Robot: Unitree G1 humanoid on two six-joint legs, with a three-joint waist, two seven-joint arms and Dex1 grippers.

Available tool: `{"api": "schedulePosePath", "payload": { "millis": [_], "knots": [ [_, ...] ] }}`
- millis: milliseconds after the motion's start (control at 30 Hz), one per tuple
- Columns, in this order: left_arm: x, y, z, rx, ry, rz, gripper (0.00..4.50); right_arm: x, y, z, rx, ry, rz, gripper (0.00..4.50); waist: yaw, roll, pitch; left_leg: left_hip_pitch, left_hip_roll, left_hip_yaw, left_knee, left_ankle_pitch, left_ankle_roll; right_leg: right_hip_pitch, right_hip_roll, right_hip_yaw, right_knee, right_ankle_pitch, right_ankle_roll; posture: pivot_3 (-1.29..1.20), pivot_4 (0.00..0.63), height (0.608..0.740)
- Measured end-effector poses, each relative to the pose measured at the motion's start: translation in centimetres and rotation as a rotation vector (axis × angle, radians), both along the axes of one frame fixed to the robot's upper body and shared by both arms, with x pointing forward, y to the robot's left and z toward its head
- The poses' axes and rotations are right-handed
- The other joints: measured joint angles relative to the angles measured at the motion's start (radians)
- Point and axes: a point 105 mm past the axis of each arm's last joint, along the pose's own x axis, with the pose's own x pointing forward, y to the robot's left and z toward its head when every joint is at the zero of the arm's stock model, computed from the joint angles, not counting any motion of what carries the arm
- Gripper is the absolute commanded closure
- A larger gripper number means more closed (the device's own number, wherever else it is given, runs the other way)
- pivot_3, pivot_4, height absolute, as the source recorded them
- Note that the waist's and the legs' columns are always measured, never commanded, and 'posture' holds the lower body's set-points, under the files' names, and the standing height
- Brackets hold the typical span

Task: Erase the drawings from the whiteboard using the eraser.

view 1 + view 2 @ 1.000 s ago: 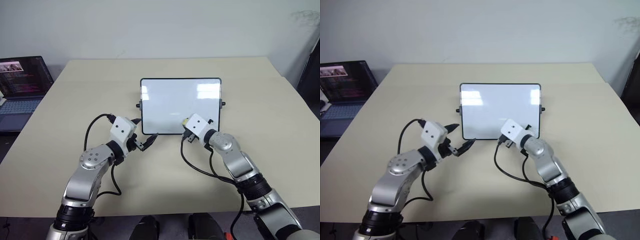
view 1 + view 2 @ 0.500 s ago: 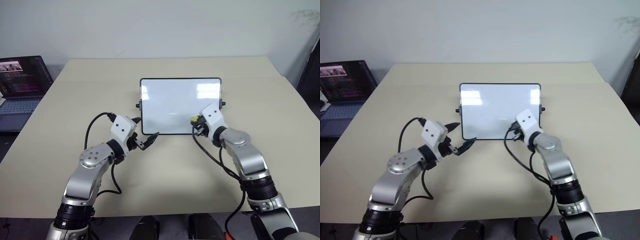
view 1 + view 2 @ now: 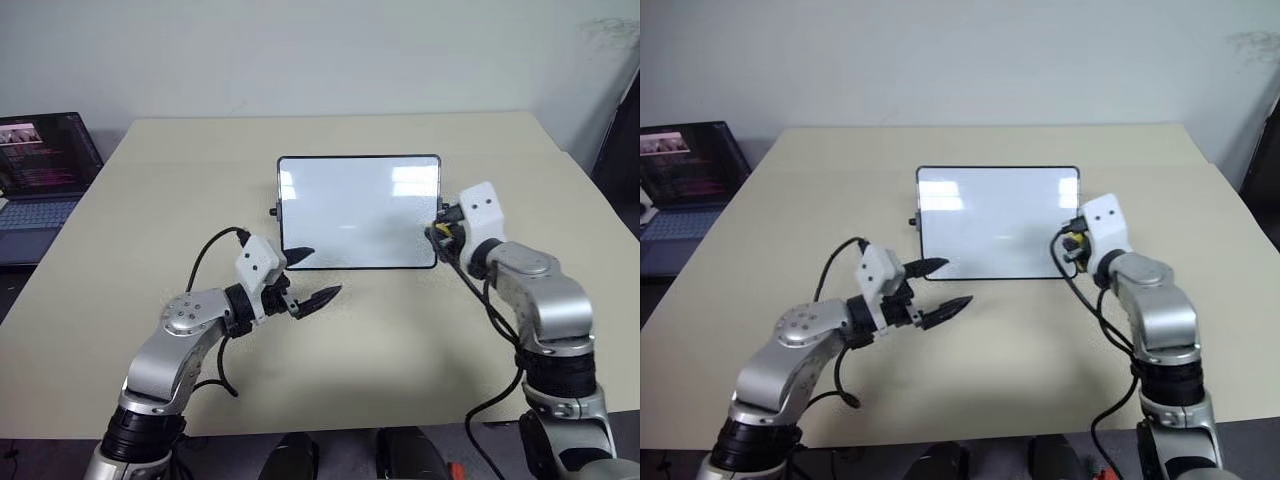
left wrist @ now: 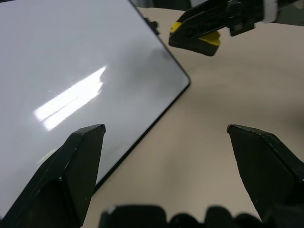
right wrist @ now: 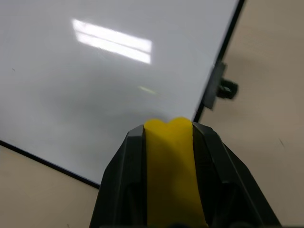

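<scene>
- Left eye view: the left claw (image 3: 312, 277) is hanging released over the desk (image 3: 150, 200), just off the whiteboard's (image 3: 358, 205) near left corner.
- The right claw (image 3: 441, 236) is gripping the eraser (image 3: 1074, 255) beside the board's right edge, nearer, long axis pointing boardward.
- Right wrist view is showing a blank board face; drawings appear gone.
</scene>
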Motion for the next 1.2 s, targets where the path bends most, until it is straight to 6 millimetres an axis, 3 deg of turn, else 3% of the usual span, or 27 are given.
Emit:
{"api": "schedulePosePath", "payload": {
  "millis": [233,733,967,1200],
  "knots": [
    [-1.3,-1.3,-0.7,0.028,0.043,-0.123,0.00,-1.3,-2.4,-2.2,0.012,0.105,-0.151,3.51,-0.003,0.001,0.000,0.001,0.000,0.002,0.000,0.000,0.001,0.000,0.000,0.000,0.001,0.000,0.000,0.00,0.150,0.740],
    [-2.1,-1.4,-1.4,0.086,0.038,-0.184,0.00,-1.1,-2.8,-3.5,0.045,0.152,-0.218,3.51,-0.002,0.001,0.001,0.001,0.000,0.001,0.000,-0.001,0.001,0.000,0.001,0.000,0.001,0.000,0.000,0.00,0.150,0.740],
    [-2.0,-1.4,-1.3,0.086,0.033,-0.168,0.00,-0.8,-3.3,-5.2,0.043,0.202,-0.234,3.51,-0.002,0.001,0.001,0.001,0.000,0.002,0.000,-0.001,0.001,0.000,0.001,0.000,0.001,0.000,0.000,0.00,0.150,0.740],
    [-1.9,-1.3,-1.3,0.092,0.036,-0.164,0.00,-0.6,-3.8,-5.2,0.032,0.194,-0.242,3.51,-0.002,0.001,0.001,0.001,0.000,0.002,0.000,-0.001,0.001,0.000,0.001,0.000,0.001,0.000,0.000,0.00,0.150,0.740]
  ]
}}
